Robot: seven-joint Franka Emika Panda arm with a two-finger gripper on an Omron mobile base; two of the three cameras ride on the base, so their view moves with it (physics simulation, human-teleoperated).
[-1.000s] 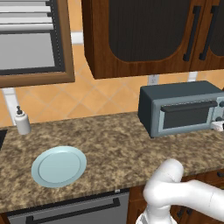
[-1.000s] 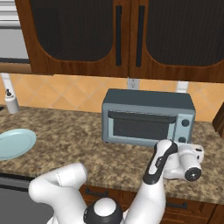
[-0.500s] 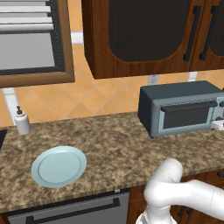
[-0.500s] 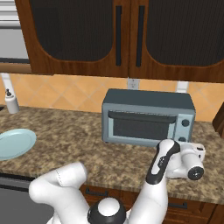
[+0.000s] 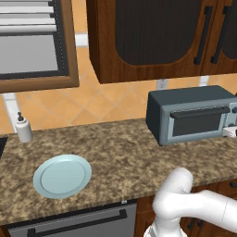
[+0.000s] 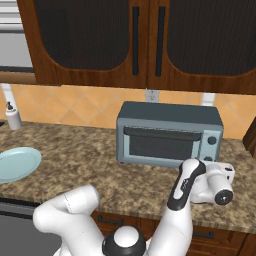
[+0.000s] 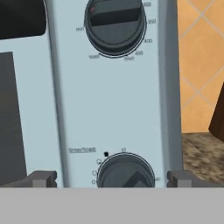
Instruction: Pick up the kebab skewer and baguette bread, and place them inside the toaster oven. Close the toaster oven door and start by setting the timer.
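Gripper [image 7: 109,179] spread wide, straddling lower dial [image 7: 125,171] on toaster oven [image 6: 167,134], seemingly untouched

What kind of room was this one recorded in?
A home kitchen, rendered rather than real. A grey-blue toaster oven stands on a speckled stone counter against an orange tiled wall, dark wooden cabinets hang above, and a pale blue plate lies on the counter.

A pale blue plate [image 5: 62,175] lay on the speckled counter [image 5: 120,152], with a white soap dispenser [image 5: 23,128] at its ten o'clock against the backsplash.
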